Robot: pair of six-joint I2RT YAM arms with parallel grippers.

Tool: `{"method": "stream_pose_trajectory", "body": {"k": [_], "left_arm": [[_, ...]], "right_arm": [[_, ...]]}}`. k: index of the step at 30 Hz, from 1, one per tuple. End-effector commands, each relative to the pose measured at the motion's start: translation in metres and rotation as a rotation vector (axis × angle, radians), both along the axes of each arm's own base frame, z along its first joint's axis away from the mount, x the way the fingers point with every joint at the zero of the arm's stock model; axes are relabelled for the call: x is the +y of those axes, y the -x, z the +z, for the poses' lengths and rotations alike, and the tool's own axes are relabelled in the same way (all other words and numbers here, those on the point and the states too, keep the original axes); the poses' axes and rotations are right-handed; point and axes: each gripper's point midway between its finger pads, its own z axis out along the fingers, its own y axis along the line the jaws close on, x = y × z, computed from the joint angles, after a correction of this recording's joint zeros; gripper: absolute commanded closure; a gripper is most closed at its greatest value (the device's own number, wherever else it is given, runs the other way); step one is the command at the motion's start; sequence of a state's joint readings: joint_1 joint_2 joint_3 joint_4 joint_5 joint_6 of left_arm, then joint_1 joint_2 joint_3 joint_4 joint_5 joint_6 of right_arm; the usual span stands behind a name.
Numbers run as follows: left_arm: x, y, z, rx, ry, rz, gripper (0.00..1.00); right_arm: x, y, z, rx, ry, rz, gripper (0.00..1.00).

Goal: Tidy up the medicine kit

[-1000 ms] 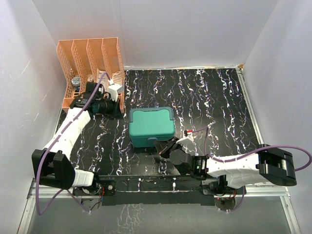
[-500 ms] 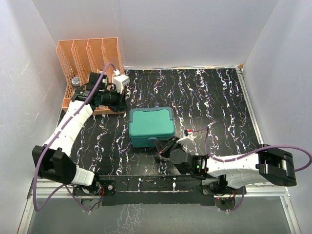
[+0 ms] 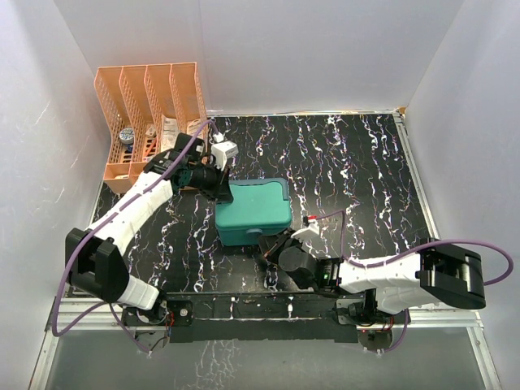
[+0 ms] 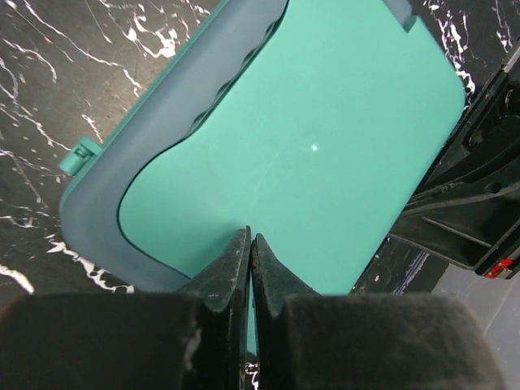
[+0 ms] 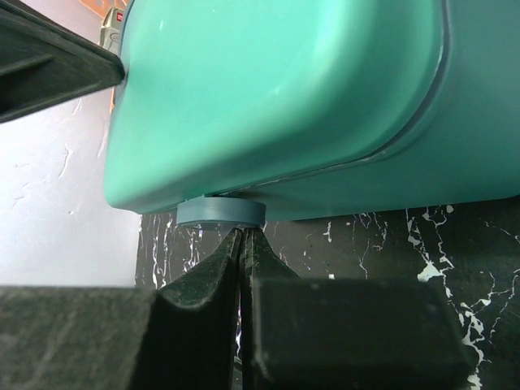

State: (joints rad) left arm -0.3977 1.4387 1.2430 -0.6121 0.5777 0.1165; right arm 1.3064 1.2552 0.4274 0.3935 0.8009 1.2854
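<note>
Medicine kit (image 3: 253, 210) sits mid-frame on the counter (image 3: 366, 179), lid down. Both jaws are pressed together, empty: right arm (image 3: 382, 280) tips under the front latch (image 5: 221, 213), left arm (image 3: 138, 207) over the lid. We'd lever the latch up gently while the left steadies the box.

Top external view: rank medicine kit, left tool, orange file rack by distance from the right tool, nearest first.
From the right tool:
1. medicine kit, directly beyond it, centre of view.
2. left tool, over the kit's far-left corner.
3. orange file rack, far-left corner of the scene.
</note>
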Motion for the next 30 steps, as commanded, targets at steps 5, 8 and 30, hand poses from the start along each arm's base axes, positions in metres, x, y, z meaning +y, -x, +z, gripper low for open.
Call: {"method": "stream_pose_trajectory", "body": {"k": [5,8,30], "left_arm": [[-0.011,0.010,-0.032,0.088,0.009,-0.020,1.00],[-0.012,0.012,-0.040,0.109,0.008,-0.022,1.00],[-0.007,0.025,-0.066,0.149,-0.008,-0.029,1.00]], "right_arm": [[0.002,-0.013,0.016,-0.022,-0.068,-0.043,1.00],[0.002,-0.016,0.019,-0.034,-0.074,-0.045,1.00],[-0.002,-0.029,0.032,-0.087,-0.122,-0.078,1.00]]}}
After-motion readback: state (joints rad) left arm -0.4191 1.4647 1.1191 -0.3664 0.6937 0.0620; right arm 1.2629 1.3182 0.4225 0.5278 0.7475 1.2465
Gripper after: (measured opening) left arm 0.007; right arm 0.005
